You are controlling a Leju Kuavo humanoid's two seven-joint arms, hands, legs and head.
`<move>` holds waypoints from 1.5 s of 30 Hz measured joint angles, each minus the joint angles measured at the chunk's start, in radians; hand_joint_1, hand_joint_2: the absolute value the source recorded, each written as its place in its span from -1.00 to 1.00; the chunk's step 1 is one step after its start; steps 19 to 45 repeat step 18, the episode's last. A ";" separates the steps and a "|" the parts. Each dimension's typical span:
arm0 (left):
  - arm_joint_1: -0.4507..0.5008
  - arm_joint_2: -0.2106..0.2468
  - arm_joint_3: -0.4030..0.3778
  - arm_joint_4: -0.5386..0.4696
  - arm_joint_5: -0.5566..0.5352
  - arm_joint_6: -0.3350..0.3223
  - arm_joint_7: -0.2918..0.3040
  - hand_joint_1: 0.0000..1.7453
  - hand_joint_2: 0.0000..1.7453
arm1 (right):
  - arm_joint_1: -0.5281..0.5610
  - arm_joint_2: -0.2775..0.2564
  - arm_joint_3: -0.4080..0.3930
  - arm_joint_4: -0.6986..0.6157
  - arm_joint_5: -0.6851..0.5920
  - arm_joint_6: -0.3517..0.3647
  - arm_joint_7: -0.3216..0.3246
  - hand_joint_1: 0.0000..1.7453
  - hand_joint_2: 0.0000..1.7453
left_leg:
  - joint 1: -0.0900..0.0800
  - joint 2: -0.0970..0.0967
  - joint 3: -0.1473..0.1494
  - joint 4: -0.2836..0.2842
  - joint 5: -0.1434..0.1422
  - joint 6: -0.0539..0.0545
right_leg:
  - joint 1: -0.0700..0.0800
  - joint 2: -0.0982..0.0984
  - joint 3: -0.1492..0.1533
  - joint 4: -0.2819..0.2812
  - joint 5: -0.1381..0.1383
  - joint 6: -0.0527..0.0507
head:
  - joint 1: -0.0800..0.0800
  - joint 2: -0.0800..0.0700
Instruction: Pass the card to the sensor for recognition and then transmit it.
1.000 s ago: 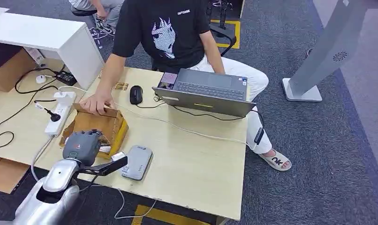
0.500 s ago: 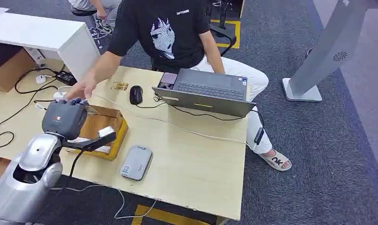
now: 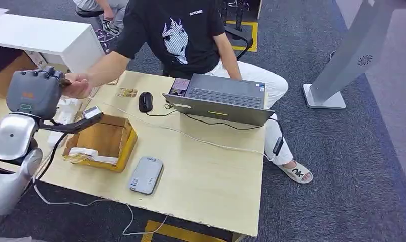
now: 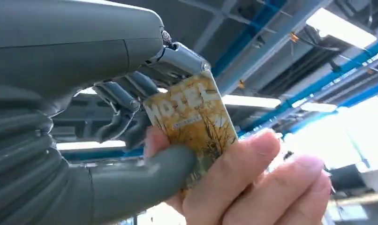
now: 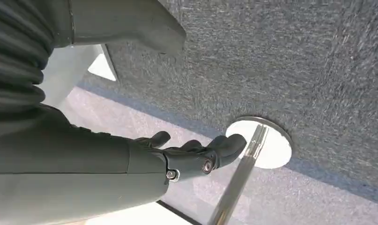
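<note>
**Card at the handover point: held by robot and person together**

The left hand (image 3: 32, 93) is raised above the far left end of the desk (image 3: 211, 176), level with the outstretched hand of the seated person (image 3: 77, 85). In the left wrist view the card (image 4: 192, 122), a yellow-brown printed one, sits between the robot's thick grey thumb and its darker fingers (image 4: 124, 101), which are opening. The person's fingers (image 4: 234, 173) grip the same card from the opposite side, so both parties hold it at once.

The right hand (image 5: 192, 154) hangs at the robot's side over grey carpet, fingers open and nearly straight, with nothing in them.

On the desk stand an open cardboard box (image 3: 103, 141), a flat grey sensor (image 3: 146, 174) just beside the box toward the near edge, a mouse (image 3: 145, 102) and a laptop (image 3: 223, 98).

Judgement: the step in hand is the final one, the transmission of the card to the person. The card is well apart from the sensor, which suggests the recognition step is complete.

The left fingers are already opening so the card passes cleanly. Release should come only while the person's grip is firm; a pull against closed fingers could bend or drop the card.
</note>
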 joint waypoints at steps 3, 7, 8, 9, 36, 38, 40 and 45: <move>0.003 0.000 0.000 0.003 -0.021 0.043 0.005 -1.00 1.00 | -0.001 0.000 0.000 0.012 0.000 -0.006 0.003 -1.00 1.00 | 0.000 0.000 0.000 0.000 0.000 0.000 | 0.000 0.000 0.000 0.000 0.000 0.000 | 0.000 0.000; 0.013 -0.007 0.000 0.003 -0.031 0.080 0.008 -1.00 1.00 | -0.003 0.000 0.000 0.024 0.000 -0.013 0.002 -1.00 1.00 | 0.000 0.000 0.000 0.000 0.000 0.000 | 0.000 0.000 0.000 0.000 0.000 0.000 | 0.000 0.000; 0.015 -0.009 0.000 0.003 -0.031 0.081 0.009 -1.00 1.00 | -0.003 0.000 0.000 0.025 0.000 -0.014 0.001 -1.00 1.00 | 0.000 0.000 0.000 0.000 0.000 0.000 | 0.000 0.000 0.000 0.000 0.000 0.000 | 0.000 0.000; 0.017 -0.010 0.000 0.003 -0.032 0.080 0.010 -1.00 1.00 | -0.003 0.000 0.000 0.026 0.000 -0.013 0.001 -1.00 1.00 | 0.000 0.000 0.000 0.000 0.000 0.000 | 0.000 0.000 0.000 0.000 0.000 0.000 | 0.000 0.000; 0.026 -0.020 0.000 0.003 -0.034 0.086 0.011 -1.00 1.00 | -0.004 0.000 0.000 0.032 0.000 -0.012 -0.003 -1.00 1.00 | 0.000 0.000 0.000 0.000 0.000 0.000 | 0.000 0.000 0.000 0.000 0.000 0.000 | 0.000 0.000; 0.026 -0.020 0.000 0.003 -0.034 0.086 0.011 -1.00 1.00 | -0.004 0.000 0.000 0.032 0.000 -0.012 -0.003 -1.00 1.00 | 0.000 0.000 0.000 0.000 0.000 0.000 | 0.000 0.000 0.000 0.000 0.000 0.000 | 0.000 0.000; 0.026 -0.020 0.000 0.003 -0.034 0.086 0.011 -1.00 1.00 | -0.004 0.000 0.000 0.032 0.000 -0.012 -0.003 -1.00 1.00 | 0.000 0.000 0.000 0.000 0.000 0.000 | 0.000 0.000 0.000 0.000 0.000 0.000 | 0.000 0.000; 0.026 -0.020 0.000 0.003 -0.034 0.086 0.011 -1.00 1.00 | -0.004 0.000 0.000 0.032 0.000 -0.012 -0.003 -1.00 1.00 | 0.000 0.000 0.000 0.000 0.000 0.000 | 0.000 0.000 0.000 0.000 0.000 0.000 | 0.000 0.000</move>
